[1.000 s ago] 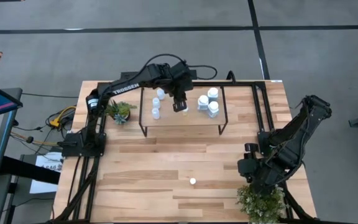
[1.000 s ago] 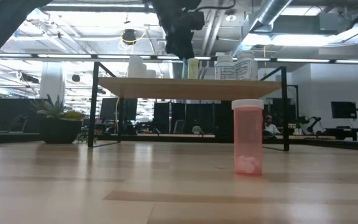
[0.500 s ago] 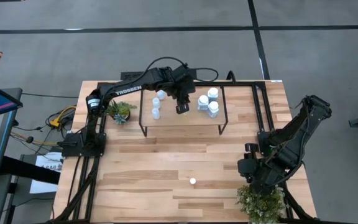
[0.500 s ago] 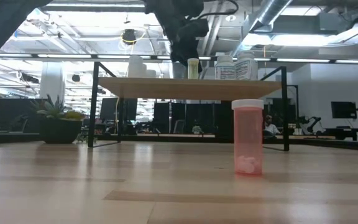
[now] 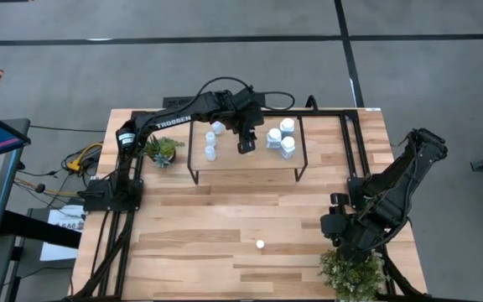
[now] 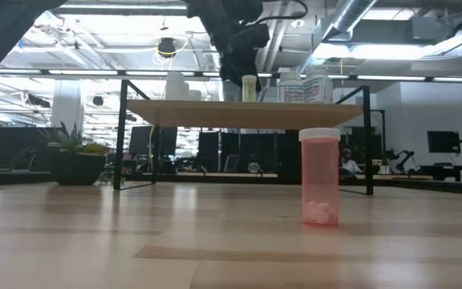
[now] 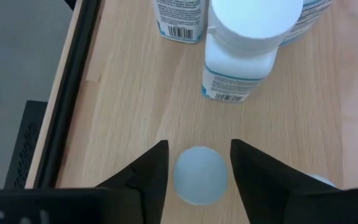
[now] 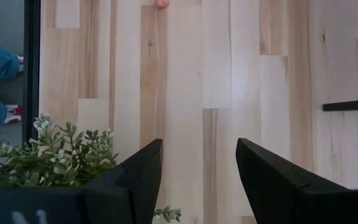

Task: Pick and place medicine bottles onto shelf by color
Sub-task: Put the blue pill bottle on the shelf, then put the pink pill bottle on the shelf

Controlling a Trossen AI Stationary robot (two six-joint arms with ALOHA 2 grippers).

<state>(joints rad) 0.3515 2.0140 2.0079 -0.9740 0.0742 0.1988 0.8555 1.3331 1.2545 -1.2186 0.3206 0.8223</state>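
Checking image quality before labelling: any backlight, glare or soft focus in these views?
Low view: bright ceiling lights behind leave the shelf and the left gripper as dark shapes; the pink bottle is sharp. Left wrist view: the cap between the fingers looks soft, the white bottle crisper. High view: even light, no glare.

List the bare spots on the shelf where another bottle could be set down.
On the shelf, the front strip is bare, and so is the right end past the white bottles. The middle is crowded: the left gripper straddles a small bottle, small bottles on its left.
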